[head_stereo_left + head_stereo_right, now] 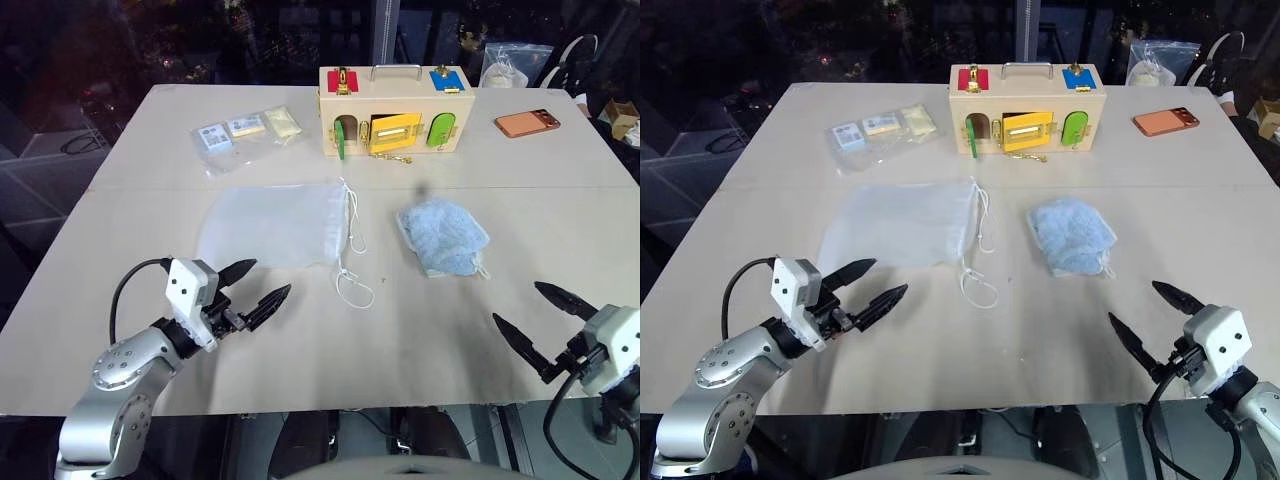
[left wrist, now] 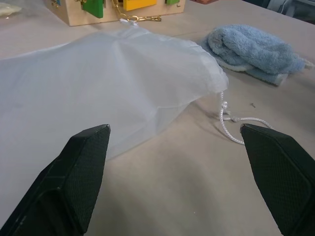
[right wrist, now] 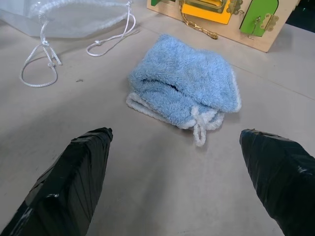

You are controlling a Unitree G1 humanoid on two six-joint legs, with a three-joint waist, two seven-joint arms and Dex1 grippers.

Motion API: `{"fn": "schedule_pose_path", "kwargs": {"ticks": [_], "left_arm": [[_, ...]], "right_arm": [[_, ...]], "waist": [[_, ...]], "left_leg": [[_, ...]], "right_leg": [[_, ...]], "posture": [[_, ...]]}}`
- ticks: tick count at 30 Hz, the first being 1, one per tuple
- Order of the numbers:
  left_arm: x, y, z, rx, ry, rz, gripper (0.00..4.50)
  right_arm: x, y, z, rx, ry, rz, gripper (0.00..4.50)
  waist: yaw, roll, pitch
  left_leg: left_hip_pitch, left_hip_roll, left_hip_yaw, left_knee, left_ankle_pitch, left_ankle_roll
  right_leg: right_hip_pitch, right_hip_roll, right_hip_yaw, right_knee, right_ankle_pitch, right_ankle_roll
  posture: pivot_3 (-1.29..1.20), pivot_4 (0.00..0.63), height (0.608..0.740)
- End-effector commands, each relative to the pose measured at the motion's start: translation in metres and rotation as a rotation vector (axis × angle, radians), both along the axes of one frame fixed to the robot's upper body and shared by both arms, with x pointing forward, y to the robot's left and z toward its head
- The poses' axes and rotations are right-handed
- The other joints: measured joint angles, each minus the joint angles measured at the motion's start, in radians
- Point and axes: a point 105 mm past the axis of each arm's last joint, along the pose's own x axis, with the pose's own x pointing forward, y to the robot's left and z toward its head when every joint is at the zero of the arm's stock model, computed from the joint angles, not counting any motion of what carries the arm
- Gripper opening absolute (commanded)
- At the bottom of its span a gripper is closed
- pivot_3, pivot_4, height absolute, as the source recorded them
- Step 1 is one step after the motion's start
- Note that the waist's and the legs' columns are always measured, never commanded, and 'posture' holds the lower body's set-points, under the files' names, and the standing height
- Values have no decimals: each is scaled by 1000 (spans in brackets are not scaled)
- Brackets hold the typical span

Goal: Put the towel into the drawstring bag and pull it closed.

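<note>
Loosely bunched fluffy blue towel [image 1: 442,237], white-edged

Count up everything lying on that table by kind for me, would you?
Towel: 1
Drawstring bag: 1
Wooden latch box: 1
Clear packets with cards: 3
Orange phone: 1
Clear plastic bag at far edge: 1
Total: 8

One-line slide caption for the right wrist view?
Open right gripper faces the folded light blue towel on the table, drawstring bag cords looped beyond.
</note>
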Motion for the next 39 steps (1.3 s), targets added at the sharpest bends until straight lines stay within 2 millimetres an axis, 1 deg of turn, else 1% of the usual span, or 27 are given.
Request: {"fn": "schedule_pose_path", "kwargs": {"ticks": [1, 4, 6, 7, 8, 9, 12, 14, 15, 17, 21, 24, 26, 27, 28, 30, 32, 33, 34, 36, 37, 39], "left_arm": [[5, -15, 17, -14, -38, -14, 4383], [20, -36, 36, -26, -59, 9, 4383], [30, -46, 45, -10, -53, 30, 4383], [34, -52, 47, 25, -33, 23, 4383], [39, -56, 45, 95, -1, 21, 4383], [45, -57, 45, 148, 31, 35, 4383], [64, -64, 52, 243, 71, 60, 4383], [77, -74, 57, 253, 88, 80, 4383], [83, -78, 56, 267, 102, 96, 4383], [94, -82, 46, 360, 136, 152, 4383], [115, -89, 35, 463, 124, 255, 4383], [120, -96, 30, 489, 125, 248, 4383], [124, -95, 28, 508, 119, 254, 4383], [125, -95, 29, 516, 102, 241, 4011], [126, -95, 30, 523, 87, 227, 3864], [127, -93, 32, 545, 57, 199, 3210], [127, -89, 33, 549, 38, 133, 2382], [127, -87, 33, 543, 34, 109, 1830], [129, -81, 35, 544, 20, 81, 1487], [130, -71, 38, 554, -7, 17, 458], [132, -63, 40, 555, -17, -27, 43], [131, -50, 44, 559, -65, -138, 43]], "right_arm": [[2, 2, 13, -12, -65, 24, 4482], [5, 11, 20, -13, -91, 79, 4482], [6, 13, 23, -21, -98, 88, 4482], [6, 15, 24, -23, -102, 95, 4482], [7, 16, 26, -25, -106, 101, 4482], [8, 18, 28, -27, -110, 107, 4482], [10, 22, 35, -30, -125, 128, 4482], [12, 25, 41, -30, -138, 141, 4482], [13, 26, 44, -29, -142, 146, 4482], [13, 30, 49, -30, -151, 160, 4482], [10, 41, 62, -21, -169, 204, 4482], [9, 47, 72, -1, -191, 227, 4482], [9, 50, 77, 9, -200, 229, 4482], [9, 50, 77, 9, -202, 227, 4500], [9, 51, 77, 7, -201, 224, 4500], [9, 52, 75, 4, -199, 222, 4500], [8, 53, 74, 3, -197, 219, 4500], [8, 53, 73, 2, -196, 217, 4500], [9, 53, 73, 2, -196, 217, 4500], [10, 54, 72, 2, -195, 216, 4500], [10, 54, 71, 2, -193, 216, 4500], [12, 55, 69, 0, -191, 217, 4500]], "waist": [[0, 0, 0], [10, 0, 0], [10, -1, 0], [10, -1, 0], [11, -1, 0], [11, -1, 0], [11, -2, 0], [11, -2, 0], [10, -2, 0], [11, -2, 0], [9, -3, 1], [9, -3, 1], [9, -3, 1], [9, -3, 1], [8, -3, 1], [9, -3, 1], [9, -3, 1], [8, -3, 1], [7, -3, 1], [7, -3, 1], [6, -3, 1], [3, -3, 1]], "left_leg": [[0, 0, 0, 0, 0, 0], [0, -1, -1, 0, 0, 0], [0, -1, -1, 2, 3, 5], [0, -1, -1, 2, 3, 5], [0, -1, -1, 2, 3, 5], [0, -1, -1, 2, 3, 5], [0, -2, -1, 2, 3, 5], [1, -2, 0, 3, 3, 5], [1, -2, 0, 3, 3, 5], [1, -2, 0, 3, 3, 5], [1, -3, -1, 3, 4, 4], [0, -3, -1, 3, 4, 3], [0, -3, -1, 3, 4, 3], [0, -3, -1, 3, 4, 3], [0, -3, -1, 3, 4, 4], [0, -3, -1, 3, 4, 4], [0, -3, -1, 3, 4, 4], [0, -3, 0, 3, 4, 3], [0, -3, 0, 3, 4, 3], [0, -3, 0, 3, 4, 3], [0, -3, 0, 3, 4, 3], [0, -3, 0, 3, 4, 4]], "right_leg": [[0, 0, 0, 0, 0, 0], [0, 0, -1, 0, 0, 0], [2, 1, 0, 0, 0, 0], [2, 2, 0, 1, 2, -2], [3, 3, 0, 1, 2, -3], [3, 5, 0, 1, 2, -3], [2, 8, 0, 3, 1, -1], [2, 9, -1, 3, 0, 1], [3, 9, -1, 4, 0, 2], [3, 9, -1, 4, 1, 3], [3, 9, 0, 4, 2, 5], [2, 9, 0, 4, 3, 4], [2, 9, 0, 4, 3, 4], [2, 9, 0, 4, 3, 4], [2, 8, 0, 4, 3, 4], [2, 8, 0, 4, 4, 3], [2, 8, 0, 4, 3, 1], [2, 8, 0, 4, 3, 0], [1, 8, 0, 4, 3, 0], [1, 8, 0, 4, 2, 0], [1, 7, 0, 4, 2, -1], [1, 7, 0, 4, 2, -2]], "posture": [[0, 150, 740], [0, 150, 740], [0, 150, 740], [0, 150, 740], [0, 150, 740], [0, 150, 740], [0, 150, 740], [0, 150, 740], [0, 150, 740], [0, 150, 740], [0, 150, 740], [0, 150, 740], [0, 150, 740], [0, 150, 740], [0, 150, 740], [0, 150, 740], [0, 150, 740], [0, 150, 740], [0, 150, 740], [0, 150, 740], [0, 150, 740], [0, 150, 740]]}}
